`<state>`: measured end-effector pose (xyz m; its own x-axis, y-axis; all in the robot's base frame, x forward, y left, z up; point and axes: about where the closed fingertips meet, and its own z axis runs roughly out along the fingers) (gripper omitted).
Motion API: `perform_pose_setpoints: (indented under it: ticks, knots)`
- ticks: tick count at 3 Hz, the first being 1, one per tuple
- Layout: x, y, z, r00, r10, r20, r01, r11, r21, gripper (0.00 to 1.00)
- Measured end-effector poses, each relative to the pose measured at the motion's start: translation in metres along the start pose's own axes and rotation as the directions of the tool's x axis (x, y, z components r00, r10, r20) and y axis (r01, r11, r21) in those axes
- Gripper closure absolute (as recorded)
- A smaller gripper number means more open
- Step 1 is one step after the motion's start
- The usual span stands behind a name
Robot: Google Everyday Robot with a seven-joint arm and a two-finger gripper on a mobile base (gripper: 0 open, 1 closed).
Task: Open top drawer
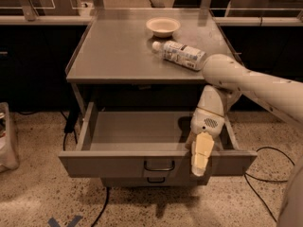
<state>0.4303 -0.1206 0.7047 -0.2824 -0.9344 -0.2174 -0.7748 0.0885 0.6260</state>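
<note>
- A grey metal bench (118, 51) stands on a speckled floor. Its top drawer (113, 163) is drawn well out toward the camera, and the inside floor of the drawer shows bare.
- The robot's cream-coloured arm (255, 86) reaches in from the right and bends down over the drawer's right half.
- The end effector (200, 157) hangs over the top edge of the drawer front, just right of the small dark loop handle (159, 165). Its cream tip lies against the outer face of the panel.
- The end effector is open, not clamped on the panel's rim.
- Judged from how far out the drawer sits, the pull looks to be in its last stretch, or already done.
- The next move probably calls for either a short further pull straight toward the camera or lifting clear without nudging the drawer back in.
- A pale bowl (163, 26) and a plastic bottle (180, 55) lying on its side sit on the bench top, well apart from the drawer front.
- The arm's wrist hides the drawer's right rear corner.
- Below, only a strip of a lower drawer front (137, 182) shows, with part of its handle.
- The robot's base is out of frame, and other benches can be made out behind this one.
</note>
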Motion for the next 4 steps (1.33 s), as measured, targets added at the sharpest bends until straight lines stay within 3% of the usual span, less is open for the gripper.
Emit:
perform_pose_setpoints:
  ticks: [1,2,4]
  knots:
    - [0.008,0.014,0.009,1.0,0.007,-0.003,-0.007,0.9984,-0.057,0.0]
    - [0.008,0.014,0.009,1.0,0.007,-0.003,-0.007,0.9984,-0.057,0.0]
    - [0.041,0.091,0.004,0.998,0.062,-0.005,-0.062,0.9978,-0.021,0.0]
